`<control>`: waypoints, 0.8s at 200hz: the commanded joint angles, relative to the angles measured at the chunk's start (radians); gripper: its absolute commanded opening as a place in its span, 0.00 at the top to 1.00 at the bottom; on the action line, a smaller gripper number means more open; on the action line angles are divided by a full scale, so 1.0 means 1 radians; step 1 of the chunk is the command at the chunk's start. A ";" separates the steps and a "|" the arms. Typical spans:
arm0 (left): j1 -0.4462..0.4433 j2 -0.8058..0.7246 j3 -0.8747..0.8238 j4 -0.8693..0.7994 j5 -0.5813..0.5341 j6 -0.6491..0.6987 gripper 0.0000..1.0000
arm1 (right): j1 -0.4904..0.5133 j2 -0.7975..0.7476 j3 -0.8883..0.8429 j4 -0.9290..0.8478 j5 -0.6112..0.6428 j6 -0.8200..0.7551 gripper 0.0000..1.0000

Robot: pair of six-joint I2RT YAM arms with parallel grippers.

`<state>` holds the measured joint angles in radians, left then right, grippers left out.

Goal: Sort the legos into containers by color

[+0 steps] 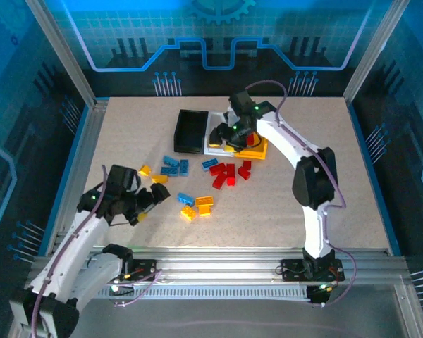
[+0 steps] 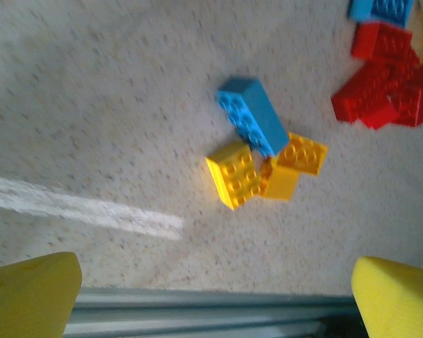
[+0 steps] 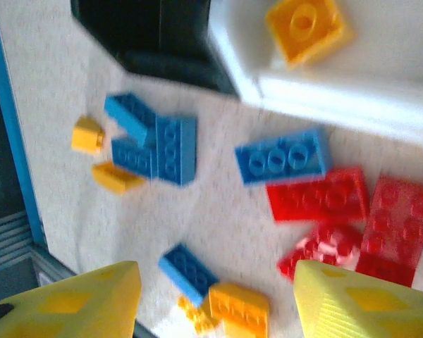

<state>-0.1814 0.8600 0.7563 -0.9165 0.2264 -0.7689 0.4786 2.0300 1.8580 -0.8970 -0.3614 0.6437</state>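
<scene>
Yellow fingers point(image 3: 92, 303) of R gripper point(image 3: 217, 274) nearest: apart, nothing betw. them, touching nothing, hanging near white bin point(image 3: 324, 91) w/ one orange lego point(image 3: 304, 27) inside. L gripper point(image 2: 215, 282) spread wide, empty, above blue+yellow legos point(image 2: 264, 148) on table point(image 2: 92, 105). Reads as drop-off step for R; next needs a reach to the red legos point(image 3: 352, 218) near bin, one brick pinched w/o shoving neighbours.

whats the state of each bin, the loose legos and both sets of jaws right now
black bin: upright, looks empty
white bin: upright, one yellow brick inside
yellow-orange bin: partly hidden, contents unclear
legos on the table: loose, unsorted, colors mixed
left gripper: jaws open, empty
right gripper: jaws open, empty
</scene>
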 commanded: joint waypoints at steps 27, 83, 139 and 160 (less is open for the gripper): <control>0.044 0.295 0.203 -0.066 -0.141 0.237 0.01 | 0.014 -0.214 -0.287 0.039 0.019 -0.041 0.38; 0.045 0.591 0.343 0.022 -0.218 0.404 0.02 | 0.024 -0.382 -0.457 0.020 0.047 -0.071 0.37; 0.044 0.792 0.430 0.104 -0.242 0.492 0.08 | 0.020 -0.464 -0.546 -0.004 0.058 -0.068 0.36; 0.046 0.861 0.463 0.106 -0.267 0.536 0.08 | 0.017 -0.458 -0.542 -0.017 0.064 -0.070 0.36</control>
<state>-0.1459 1.6604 1.1675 -0.8284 0.0025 -0.3138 0.4908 1.5867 1.3251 -0.8825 -0.3130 0.5850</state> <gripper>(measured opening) 0.927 0.636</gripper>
